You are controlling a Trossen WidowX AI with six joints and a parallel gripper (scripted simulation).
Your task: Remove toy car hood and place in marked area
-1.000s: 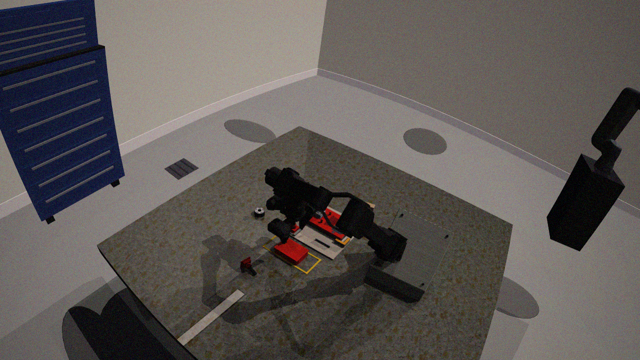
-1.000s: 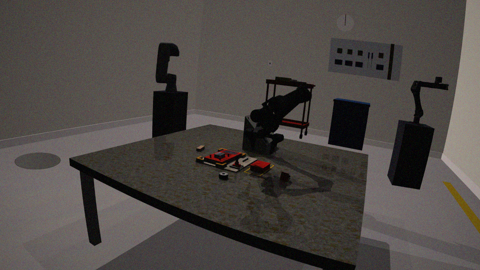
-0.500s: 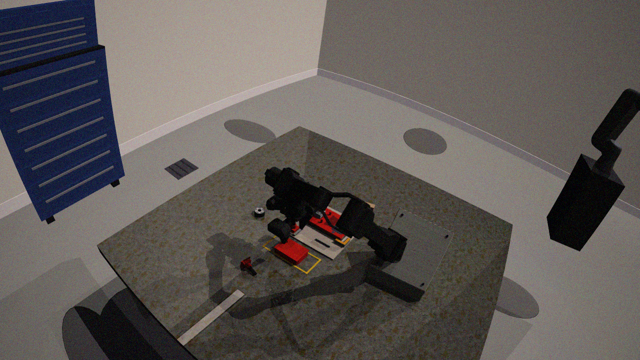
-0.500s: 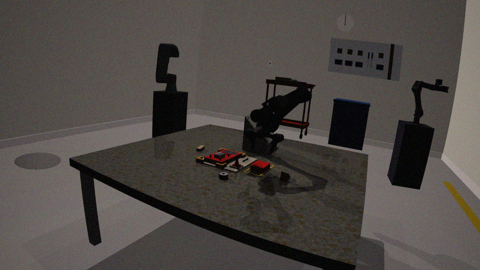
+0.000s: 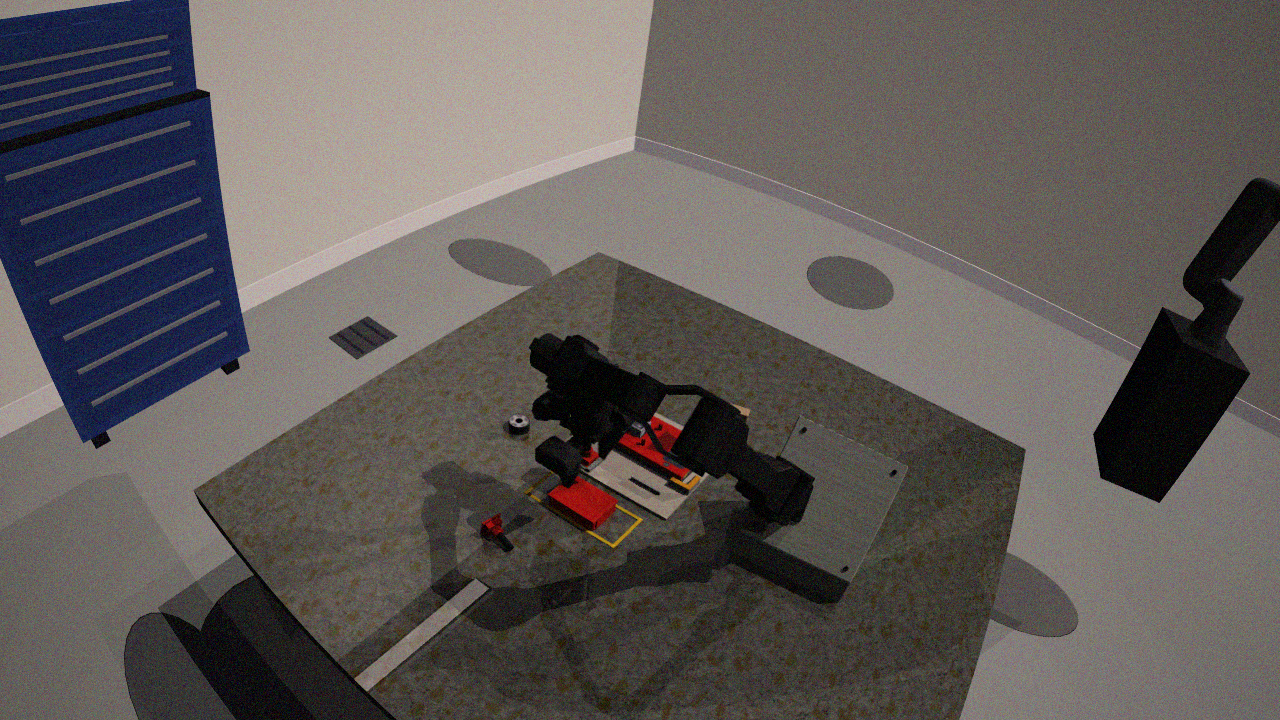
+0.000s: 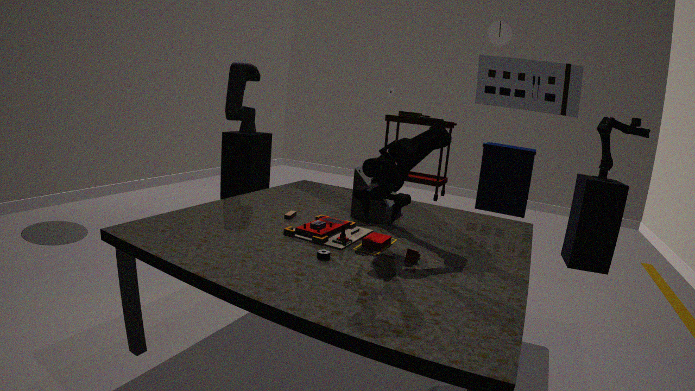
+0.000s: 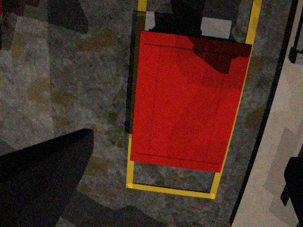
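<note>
The red hood point(image 5: 581, 503) point(image 6: 376, 239) point(image 7: 186, 107) is off the toy car point(image 5: 657, 458) point(image 6: 307, 228) and lies over the yellow outline of the marked area point(image 5: 628, 531) point(image 7: 170, 191). In the wrist view its right edge runs along the inner side of one line and its left edge lies near the opposite line; I cannot tell exactly where its base sits. My gripper point(image 7: 189, 151) is open and empty above the hood, with a dark finger on each side and visible gaps to the hood. In the exterior view the fingers are lost against the dark arm.
The car sits on a pale board point(image 5: 664, 508) point(image 7: 268, 157) beside the marked area. A small red and black object point(image 5: 492, 528) point(image 6: 412, 256) stands on the other side. A round black and silver piece point(image 5: 519, 431) point(image 6: 323, 258) and a tan block point(image 6: 290, 214) are also on the table.
</note>
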